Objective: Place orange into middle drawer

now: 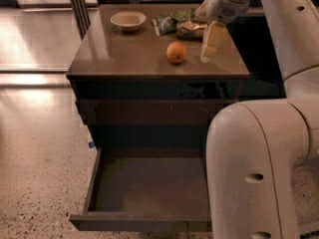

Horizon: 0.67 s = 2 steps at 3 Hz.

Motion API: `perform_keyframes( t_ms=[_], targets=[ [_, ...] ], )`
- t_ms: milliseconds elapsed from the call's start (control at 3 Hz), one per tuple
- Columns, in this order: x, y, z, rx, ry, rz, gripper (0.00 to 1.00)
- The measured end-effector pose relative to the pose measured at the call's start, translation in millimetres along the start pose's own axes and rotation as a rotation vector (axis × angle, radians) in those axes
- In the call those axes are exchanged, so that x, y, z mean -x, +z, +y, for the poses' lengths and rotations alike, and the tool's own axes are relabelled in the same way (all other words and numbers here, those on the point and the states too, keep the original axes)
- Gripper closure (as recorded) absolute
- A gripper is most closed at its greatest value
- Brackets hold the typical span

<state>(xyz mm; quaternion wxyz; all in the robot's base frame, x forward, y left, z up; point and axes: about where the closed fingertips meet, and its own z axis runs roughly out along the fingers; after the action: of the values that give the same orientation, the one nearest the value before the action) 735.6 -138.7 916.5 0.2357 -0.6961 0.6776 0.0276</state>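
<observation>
I see a brown desk (124,54) standing on a speckled floor (40,183), which turns glossy and bright towards the back left. The orange (176,52) sits on the desk top, right of centre and nearer the front edge than the back edge. A pale bowl (128,20) rests near the back edge, left of centre, and crinkled packets (172,23) lie by the back edge to its right. Below the front edge the drawer (144,183) is pulled right out, its floor bare.

The hand (207,55) hangs over the right part of the desk, just beside the orange and apart from it. I see nothing held in it. It is open, but I cannot tell whether its tip touches the desk.

My own arm (259,168) fills the lower right and covers the drawer's right side. What lies among the packets is hard to make out.
</observation>
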Motion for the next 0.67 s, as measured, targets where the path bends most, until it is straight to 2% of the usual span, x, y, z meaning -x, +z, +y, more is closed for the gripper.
perform_keyframes(
  t_ms=[333, 667],
  targets=[
    [4.8, 8.8, -16.8, -0.051, 0.0, -0.018, 0.0],
    [4.8, 8.9, -16.8, -0.051, 0.0, -0.018, 0.0]
  ],
)
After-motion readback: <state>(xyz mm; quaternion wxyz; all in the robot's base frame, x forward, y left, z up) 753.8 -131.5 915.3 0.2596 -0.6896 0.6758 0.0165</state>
